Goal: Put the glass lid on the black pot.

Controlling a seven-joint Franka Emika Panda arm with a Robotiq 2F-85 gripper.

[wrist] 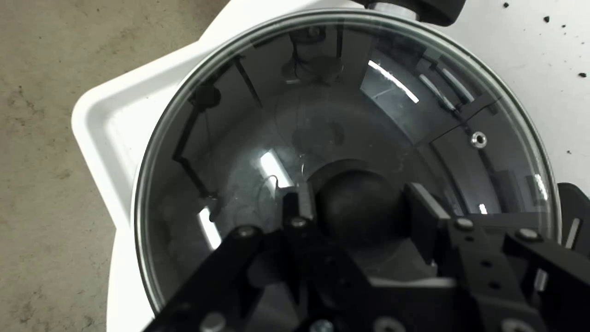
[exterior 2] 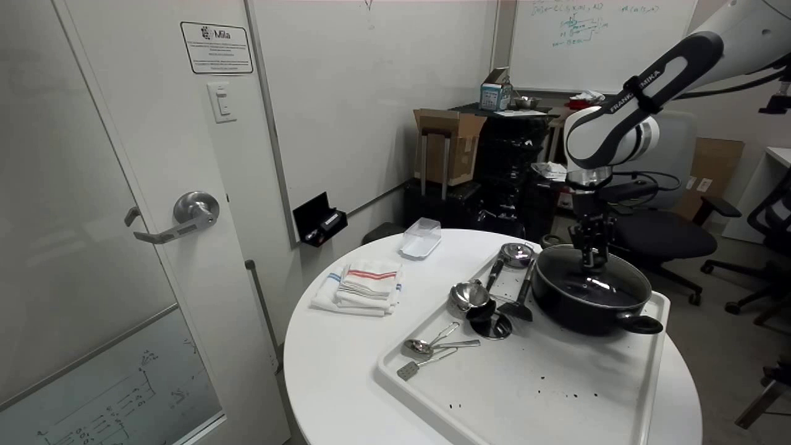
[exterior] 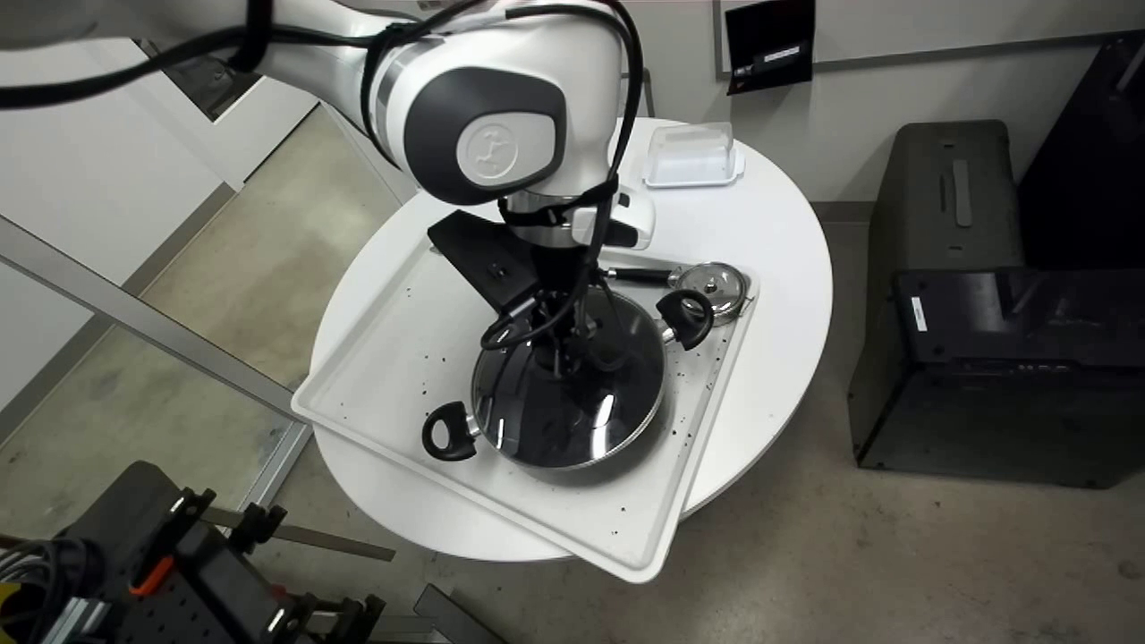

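The glass lid [exterior: 581,425] lies over the black pot [exterior 2: 578,318]; the lid also shows in an exterior view [exterior 2: 618,289]. Its metal rim appears to sit level on the pot's rim. The lid fills much of the wrist view [wrist: 322,106], with a pot handle [wrist: 433,9] at the top. My gripper [wrist: 362,203] points down at the lid's centre, with one finger on each side of the round black knob [wrist: 352,198]. The fingers are partly closed and appear to touch the knob on both sides. My gripper also shows in an exterior view [exterior 2: 593,262]. The pot's interior is mostly hidden by reflections.
The pot stands on a white tray [exterior 2: 575,383] on a round white table [exterior 2: 334,371]. Several metal and black utensils [exterior 2: 469,300] lie beside it. Folded towels [exterior 2: 364,287] and a clear container [exterior 2: 421,238] stand beyond the tray. Dark crumbs dot the tray.
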